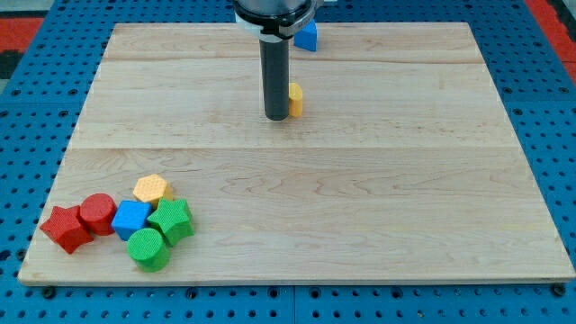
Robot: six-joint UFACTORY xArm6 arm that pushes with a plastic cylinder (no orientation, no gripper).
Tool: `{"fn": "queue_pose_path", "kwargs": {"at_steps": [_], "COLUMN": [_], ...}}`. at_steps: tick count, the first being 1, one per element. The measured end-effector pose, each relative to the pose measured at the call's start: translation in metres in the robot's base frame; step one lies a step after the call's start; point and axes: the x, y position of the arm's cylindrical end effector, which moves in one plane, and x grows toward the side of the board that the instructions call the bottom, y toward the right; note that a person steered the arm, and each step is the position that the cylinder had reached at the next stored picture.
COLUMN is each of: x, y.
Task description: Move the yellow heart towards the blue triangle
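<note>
The yellow heart [295, 99] sits near the view's top centre, mostly hidden behind my rod; only its right part shows. The blue triangle [307, 36] lies above it at the board's top edge, partly hidden by the arm's body. My tip [275, 117] rests on the board just left of and slightly below the yellow heart, touching or nearly touching it.
A cluster sits at the view's bottom left: a red star [65, 228], a red cylinder [97, 213], a blue cube [131, 219], a yellow hexagon [153, 189], a green star [172, 220] and a green cylinder [148, 249]. The wooden board [360, 207] lies on blue pegboard.
</note>
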Motion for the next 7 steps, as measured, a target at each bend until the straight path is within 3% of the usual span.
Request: {"fn": "queue_pose_path", "kwargs": {"at_steps": [7], "x": [-0.045], "y": [0.053]}}
